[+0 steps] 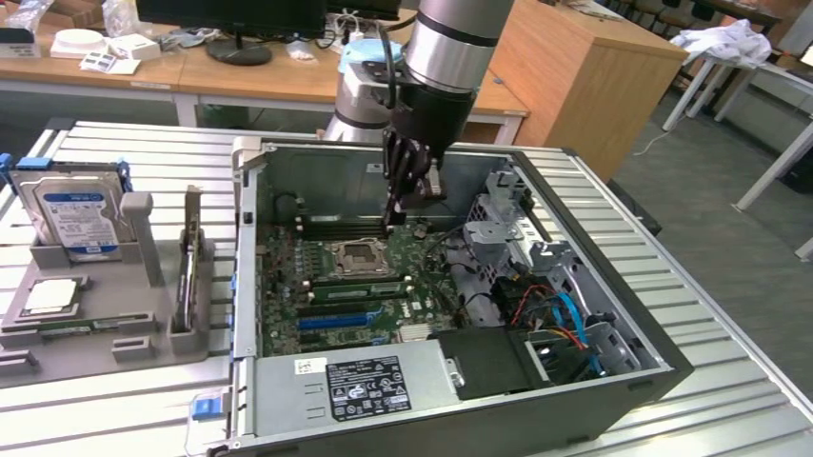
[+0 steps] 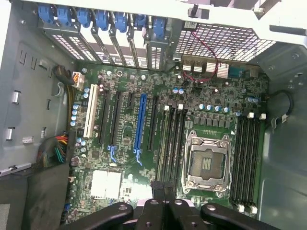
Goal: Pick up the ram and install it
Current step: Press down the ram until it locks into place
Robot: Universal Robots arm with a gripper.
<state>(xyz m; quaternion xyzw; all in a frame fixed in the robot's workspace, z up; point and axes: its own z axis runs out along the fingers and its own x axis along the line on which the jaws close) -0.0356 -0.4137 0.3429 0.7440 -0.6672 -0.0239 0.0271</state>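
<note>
An open computer case (image 1: 254,286) lies on the tabletop (image 1: 711,314), its motherboard (image 1: 343,286) flat inside. The empty processor socket (image 1: 360,257) sits mid-board, memory slots (image 2: 247,158) on either side of it. Toward the exterior view's left edge of the tabletop stands a holder rack (image 1: 89,324) carrying an upright hard drive (image 1: 79,217), a processor chip (image 1: 51,297) before it. The arm's gripper (image 1: 409,200) hangs inside the case above the board.

Green motherboard (image 2: 158,143) with a blue slot (image 2: 139,127) and white slot (image 2: 89,112) beside black ones, grey computer case (image 1: 254,286) around it, blue-labelled silver hard drive (image 1: 79,214) left of the case, ribbed silver tabletop (image 1: 114,152) beneath.
</note>
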